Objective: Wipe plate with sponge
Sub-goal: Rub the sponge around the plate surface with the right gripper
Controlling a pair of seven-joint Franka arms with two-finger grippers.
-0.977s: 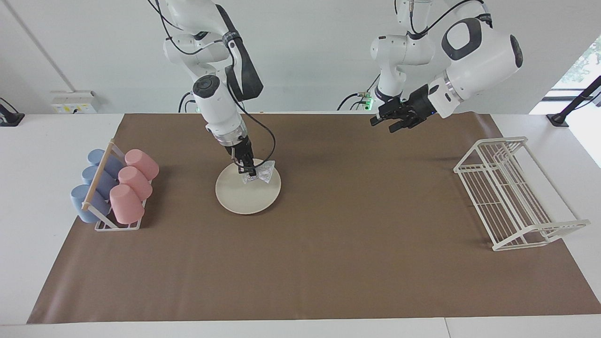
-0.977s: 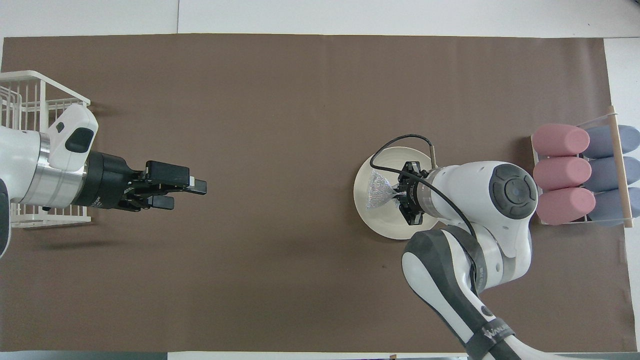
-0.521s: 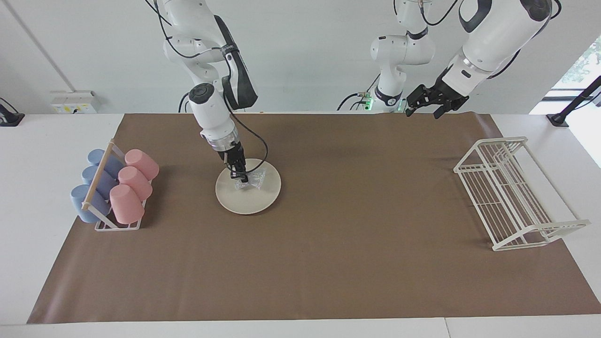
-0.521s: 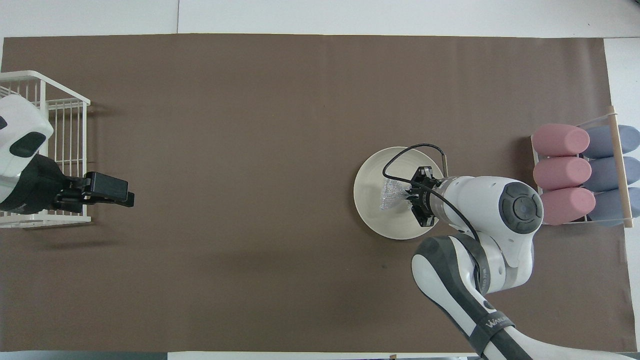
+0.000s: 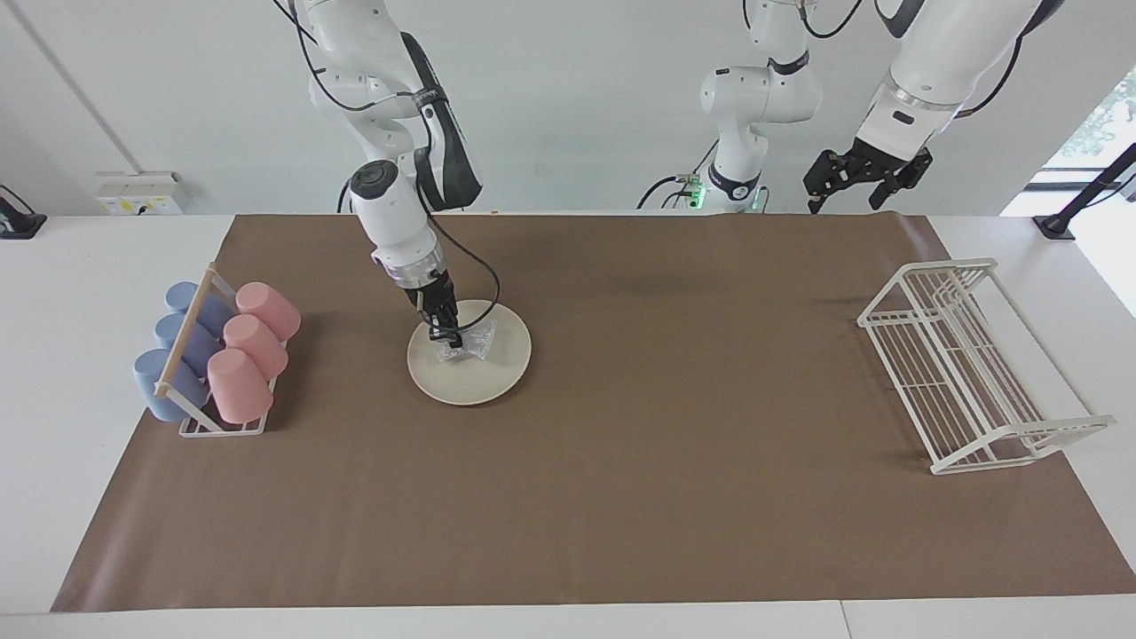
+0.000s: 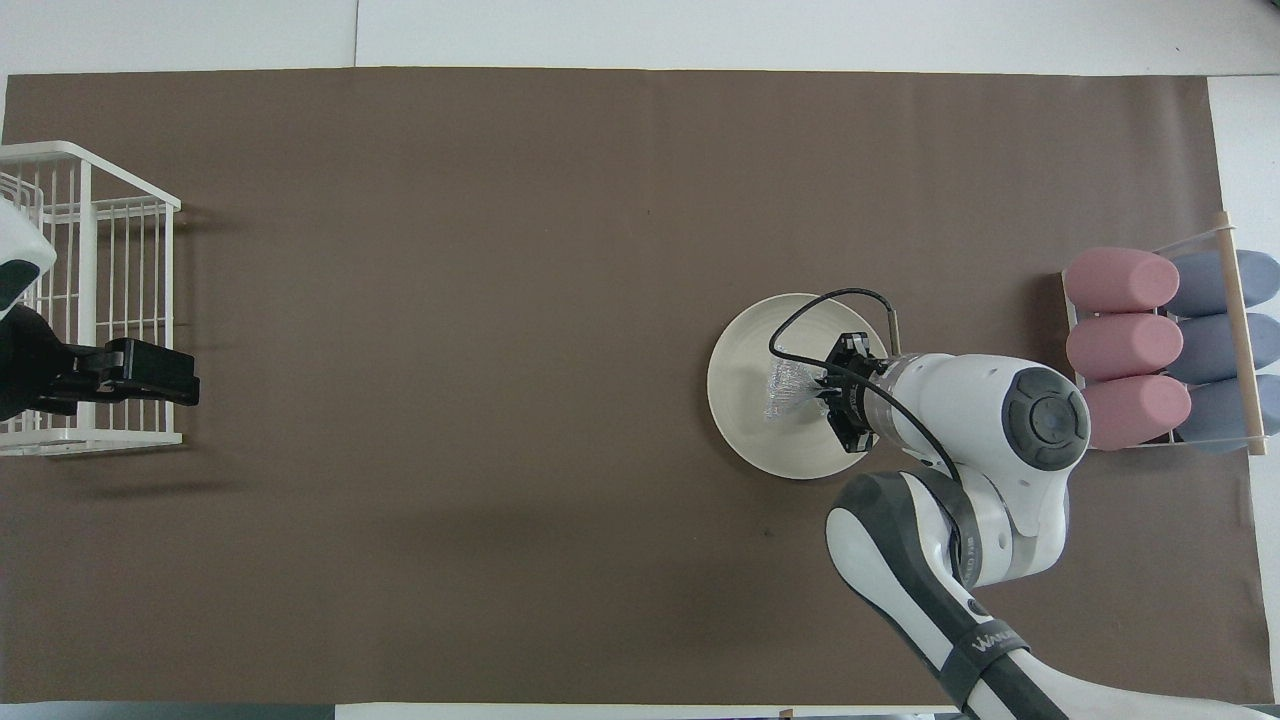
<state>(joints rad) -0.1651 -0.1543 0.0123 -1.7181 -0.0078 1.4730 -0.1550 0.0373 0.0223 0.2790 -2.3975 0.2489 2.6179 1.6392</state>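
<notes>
While the right gripper [image 5: 446, 335] clamps the sponge [image 5: 468, 342] down on the plate [image 5: 479, 377], a rack of pink and blue cups [image 5: 217, 359] sits beside it; left gripper [image 5: 850, 185] hangs spread by the wire rack [image 5: 976, 368].

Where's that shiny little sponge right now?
The sponge lies on the plate, pinched in the right gripper, toward the right arm's end of the table beside the rack of pink and blue cups.
</notes>
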